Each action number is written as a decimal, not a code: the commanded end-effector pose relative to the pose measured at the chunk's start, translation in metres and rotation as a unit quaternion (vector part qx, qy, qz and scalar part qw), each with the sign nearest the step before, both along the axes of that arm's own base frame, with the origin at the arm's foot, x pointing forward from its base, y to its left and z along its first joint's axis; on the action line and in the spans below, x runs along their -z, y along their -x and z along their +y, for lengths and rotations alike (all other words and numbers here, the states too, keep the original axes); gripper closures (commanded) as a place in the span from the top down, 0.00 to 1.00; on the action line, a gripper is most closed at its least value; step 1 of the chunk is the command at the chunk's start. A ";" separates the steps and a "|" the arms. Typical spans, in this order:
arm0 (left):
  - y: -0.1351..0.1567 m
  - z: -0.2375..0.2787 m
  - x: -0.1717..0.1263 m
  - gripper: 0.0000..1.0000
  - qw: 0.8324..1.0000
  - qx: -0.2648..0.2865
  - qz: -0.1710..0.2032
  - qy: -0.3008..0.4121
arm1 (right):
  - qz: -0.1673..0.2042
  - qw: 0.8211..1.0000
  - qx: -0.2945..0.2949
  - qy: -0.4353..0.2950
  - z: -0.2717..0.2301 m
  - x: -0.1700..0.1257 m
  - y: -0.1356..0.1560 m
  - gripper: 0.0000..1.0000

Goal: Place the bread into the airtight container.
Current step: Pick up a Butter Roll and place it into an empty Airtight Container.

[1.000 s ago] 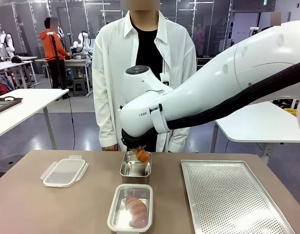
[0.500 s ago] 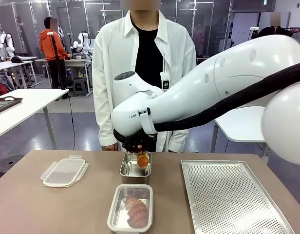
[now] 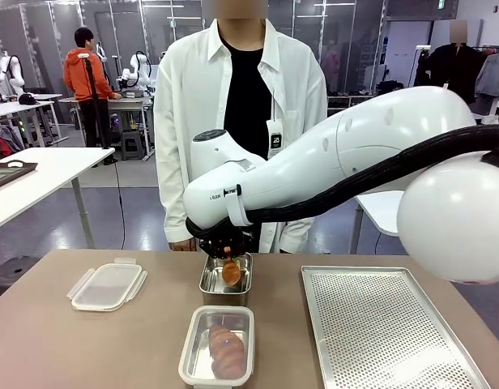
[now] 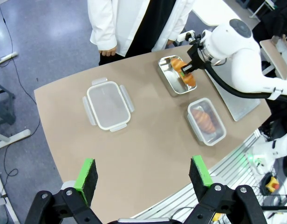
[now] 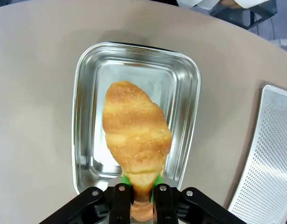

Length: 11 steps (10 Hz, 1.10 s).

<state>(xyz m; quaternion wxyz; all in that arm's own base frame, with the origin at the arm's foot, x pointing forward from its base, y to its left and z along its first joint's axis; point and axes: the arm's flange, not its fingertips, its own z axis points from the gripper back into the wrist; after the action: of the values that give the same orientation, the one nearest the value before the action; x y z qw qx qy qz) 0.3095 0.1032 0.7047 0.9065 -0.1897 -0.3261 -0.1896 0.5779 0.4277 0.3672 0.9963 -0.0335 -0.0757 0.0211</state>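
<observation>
My right gripper (image 3: pixel 228 258) is shut on a golden croissant (image 3: pixel 231 272) and holds it just above the steel pan (image 3: pixel 211 284). In the right wrist view the croissant (image 5: pixel 135 133) hangs from the gripper (image 5: pixel 140 186) over the bare pan (image 5: pixel 180 98). Nearer me stands the clear airtight container (image 3: pixel 193 356) with a croissant (image 3: pixel 224 351) lying in it. My left gripper (image 4: pixel 142 173) is open high above the table, where the container (image 4: pixel 220 133), the pan (image 4: pixel 167 78) and the held croissant (image 4: pixel 190 79) show below.
The container's clear lid (image 3: pixel 107 286) lies at the left of the table. A perforated metal tray (image 3: pixel 387 328) takes up the right side. A person in a white coat (image 3: pixel 237 89) stands at the far edge behind the pan.
My right arm has moved lower, bringing the croissant down closer over the steel pan. The container and lid have not moved.
</observation>
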 end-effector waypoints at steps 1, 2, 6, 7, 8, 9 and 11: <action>0.001 0.000 -0.001 1.00 1.000 0.009 -0.003 0.001 | 0.005 1.000 0.001 -0.017 0.004 0.002 -0.009 0.23; 0.001 0.000 -0.001 1.00 1.000 0.009 -0.003 0.001 | 0.003 1.000 -0.001 -0.020 0.003 0.005 -0.011 0.40; 0.001 0.000 -0.001 1.00 1.000 0.009 -0.003 0.001 | 0.002 1.000 -0.001 -0.024 -0.003 0.004 -0.011 1.00; 0.001 0.000 -0.001 1.00 1.000 0.009 -0.003 0.001 | 0.001 1.000 -0.002 -0.024 -0.003 0.006 -0.012 1.00; 0.001 0.000 -0.001 1.00 1.000 0.009 -0.003 0.001 | 0.000 1.000 -0.004 -0.026 -0.004 0.006 -0.012 1.00; 0.001 0.000 -0.001 1.00 1.000 0.009 -0.003 0.001 | 0.018 0.999 -0.012 -0.029 -0.009 0.007 -0.012 1.00; 0.001 0.000 -0.001 1.00 1.000 0.009 -0.003 0.001 | 0.003 1.000 0.005 -0.017 -0.001 0.005 -0.013 1.00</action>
<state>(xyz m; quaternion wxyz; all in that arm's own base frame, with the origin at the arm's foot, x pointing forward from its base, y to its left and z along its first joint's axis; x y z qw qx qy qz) 0.3095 0.1032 0.7047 0.9065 -0.1897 -0.3261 -0.1896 0.5909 0.4268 0.3620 0.9973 -0.0133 -0.0690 0.0195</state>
